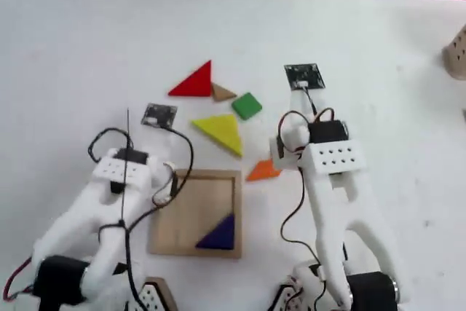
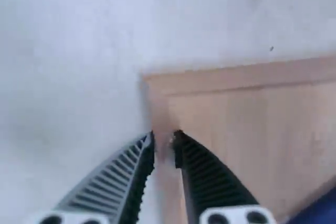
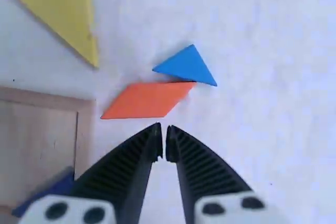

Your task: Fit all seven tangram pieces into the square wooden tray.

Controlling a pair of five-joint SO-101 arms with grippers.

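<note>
My left gripper (image 2: 164,138) pinches a corner wall of the wooden tray (image 2: 236,74). My right gripper (image 3: 163,130), closed and empty, hangs just outside the tray, where the orange parallelogram (image 3: 147,100) lies.

Matt wooden tray (image 1: 196,205) (grain visible) on smooth table (image 1: 73,49).

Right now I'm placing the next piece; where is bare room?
The tray is bare except for the dark blue triangle in one near corner. The table left of the red triangle is bare. Crowded: just beyond the tray, among the yellow triangle, green square and orange parallelogram.
</note>
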